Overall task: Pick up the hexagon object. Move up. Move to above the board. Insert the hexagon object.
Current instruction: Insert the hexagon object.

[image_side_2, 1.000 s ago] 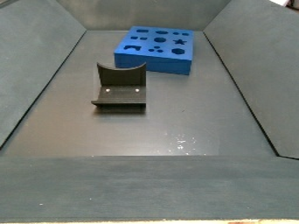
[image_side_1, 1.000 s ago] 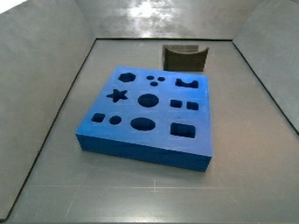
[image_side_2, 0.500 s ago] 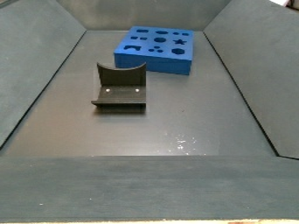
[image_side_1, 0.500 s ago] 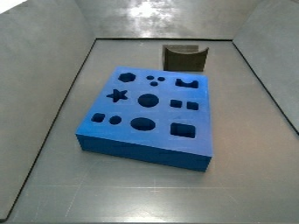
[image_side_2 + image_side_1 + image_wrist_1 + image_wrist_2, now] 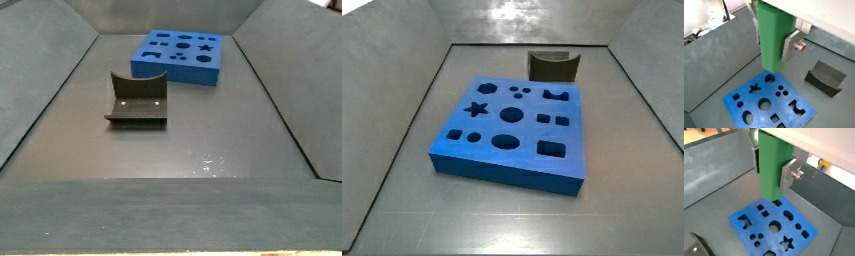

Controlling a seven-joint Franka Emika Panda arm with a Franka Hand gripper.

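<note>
Hovering high above the board [image 5: 771,100], the gripper [image 5: 774,40] is clamped on the hexagon object [image 5: 772,37], held upright for insertion.

Both wrist views look steeply down from high above the tray past the gripper [image 5: 774,47] holding the hexagon object [image 5: 772,35], onto the board [image 5: 767,102]. Both side views look down the tray from opposite ends, one near the board [image 5: 509,125], one with the fixture [image 5: 136,100] nearer.
</note>
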